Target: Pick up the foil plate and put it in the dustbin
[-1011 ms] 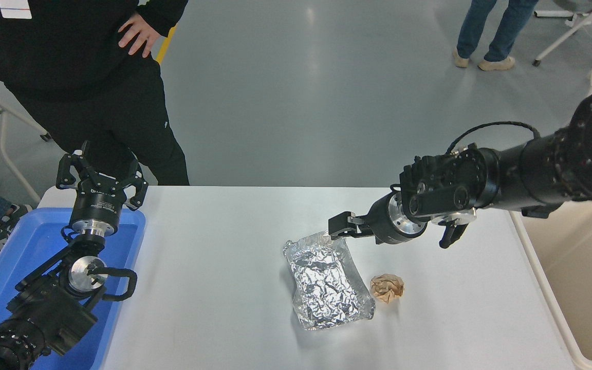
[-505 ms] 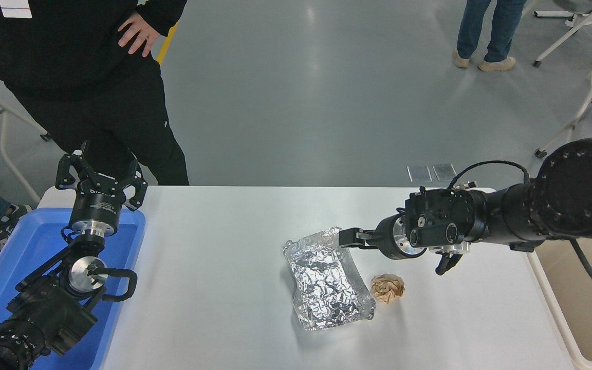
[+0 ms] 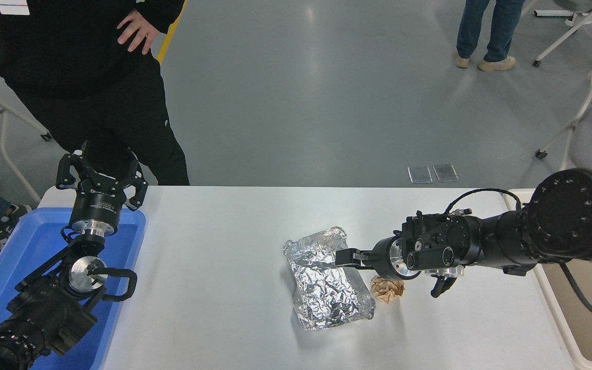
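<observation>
The foil plate [image 3: 327, 280], a crinkled silver tray, lies on the white table [image 3: 214, 288] right of centre. My right gripper [image 3: 345, 256] reaches in from the right, low at the plate's far right rim. It is open, but I cannot see whether it touches the foil. The dustbin [image 3: 591, 334], a beige bin, stands off the table's right edge, partly hidden by my right arm. My left gripper [image 3: 102, 174] is open and parked above the blue tray at the lower left.
A small crumpled brown paper ball [image 3: 387, 289] lies just right of the plate, under my right wrist. A shallow blue tray [image 3: 13, 267] sits at the table's left end. A person in black [image 3: 70, 77] stands at the far left corner. Another person's legs [image 3: 486, 31] and a chair [image 3: 584, 103] are behind.
My right arm has swung down and towards me, bringing the gripper from above the plate's far corner to its right rim. The plate, the paper ball and the left arm have not moved.
</observation>
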Controlling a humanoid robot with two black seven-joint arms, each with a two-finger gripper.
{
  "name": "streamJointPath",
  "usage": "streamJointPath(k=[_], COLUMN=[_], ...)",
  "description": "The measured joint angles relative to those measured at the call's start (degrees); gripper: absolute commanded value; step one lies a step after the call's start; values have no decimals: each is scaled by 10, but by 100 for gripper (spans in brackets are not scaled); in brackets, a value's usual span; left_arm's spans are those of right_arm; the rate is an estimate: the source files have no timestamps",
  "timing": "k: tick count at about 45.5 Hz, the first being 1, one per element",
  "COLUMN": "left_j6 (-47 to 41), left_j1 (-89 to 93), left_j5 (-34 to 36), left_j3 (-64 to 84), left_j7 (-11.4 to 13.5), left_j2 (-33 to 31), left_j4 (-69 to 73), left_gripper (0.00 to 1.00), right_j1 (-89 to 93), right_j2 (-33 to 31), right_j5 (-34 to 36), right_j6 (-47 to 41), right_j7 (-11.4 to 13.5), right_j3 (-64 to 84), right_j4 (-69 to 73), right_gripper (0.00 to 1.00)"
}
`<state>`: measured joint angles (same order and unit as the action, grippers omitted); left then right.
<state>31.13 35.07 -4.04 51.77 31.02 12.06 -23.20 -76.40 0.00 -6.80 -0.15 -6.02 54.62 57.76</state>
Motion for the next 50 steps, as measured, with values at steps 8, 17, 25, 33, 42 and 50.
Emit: streamJointPath(k=[8,17,25,33,42,50], left_j6=[0,0,0,0,0,0], left_j1=[0,0,0,0,0,0], left_j5=[0,0,0,0,0,0], left_j3=[0,0,0,0,0,0], left_j7=[0,0,0,0,0,0], left_j2=[0,0,0,0,0,0], left_j4=[0,0,0,0,0,0], left_gripper=[99,99,99,99,99,99], right_j1=[20,41,54,59,56,48], right_j2=[0,0,0,0,0,0], right_j5=[-23,-42,-56,-61,-64,-65], right_j6=[14,31,37,37,36,33], right_j7=[0,0,0,0,-1,-2], right_j3=[-8,-11,-12,-13,-11,-3], right_j4=[-5,-14,-21,-21,-19,-18], right_gripper=[98,71,13,0,0,0])
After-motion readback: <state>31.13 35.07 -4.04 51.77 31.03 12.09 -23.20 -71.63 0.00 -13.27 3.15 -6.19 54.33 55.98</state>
